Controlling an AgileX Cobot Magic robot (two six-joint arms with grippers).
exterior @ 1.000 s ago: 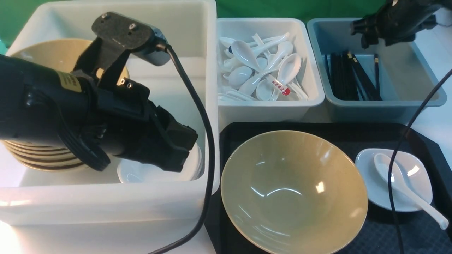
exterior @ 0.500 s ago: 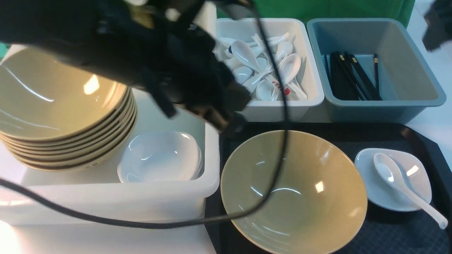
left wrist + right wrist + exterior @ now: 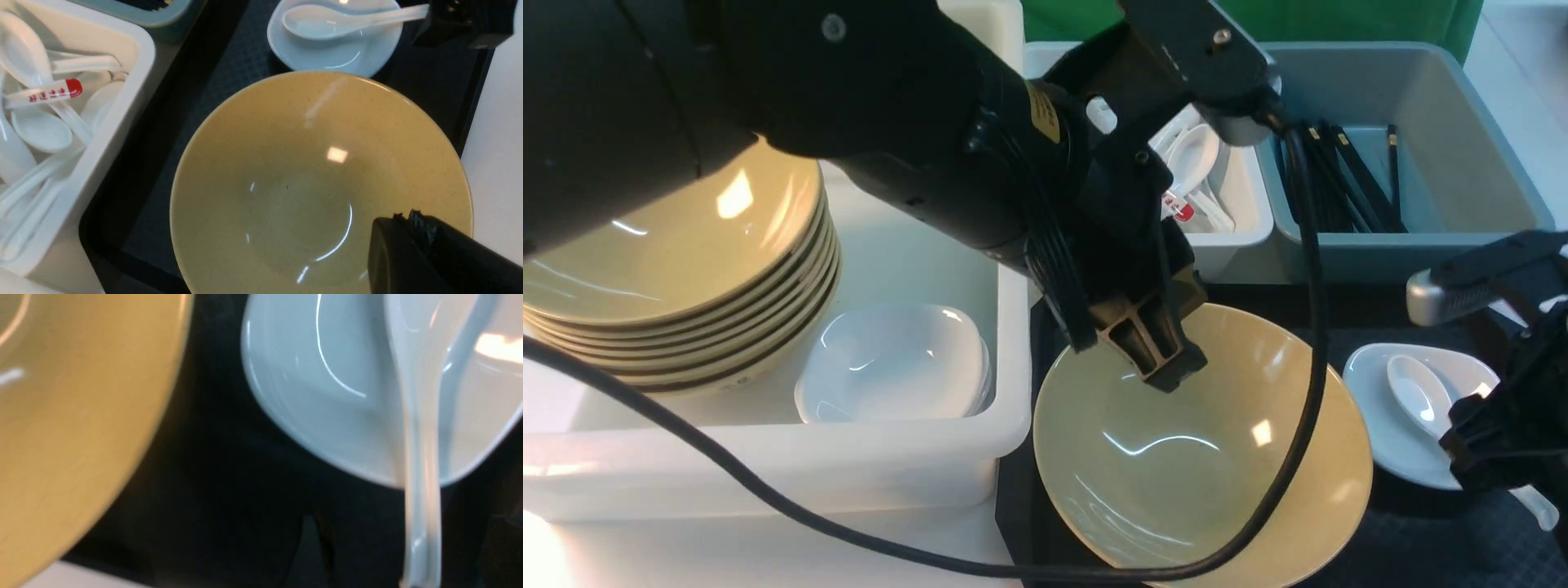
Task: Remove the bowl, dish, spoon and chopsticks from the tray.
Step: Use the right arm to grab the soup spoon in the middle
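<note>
Front view first: the left tool is hanging over the far side of the bowl, jaws pressed together and carrying nothing. The bowl is sitting on the left part of the tray, and the tray is resting on the white bench. To the bowl's right, the dish is sitting on the tray. The spoon is lying in it, scoop inside, handle running out over the rim. The right tool is hovering over that handle and hiding its middle. Its opening cannot be told here, nor whether it is touching. Behind the tray, chopsticks are lying in the grey-blue tub, next to a white tub of spoons. On the left, a big white tub is holding stacked tan bowls and small white dishes.

Over to the left wrist view: the closed tool tip is showing dark above the bowl's inner wall, empty. The dish and spoon are sitting just beside the bowl, and the right tool is a dark block at the handle's end.

Right wrist view, blurred: the spoon handle is crossing the dish's rim, and a strip of dark tray is showing between dish and bowl. The jaws are not showing clearly, so the right tool's opening cannot be told.
</note>
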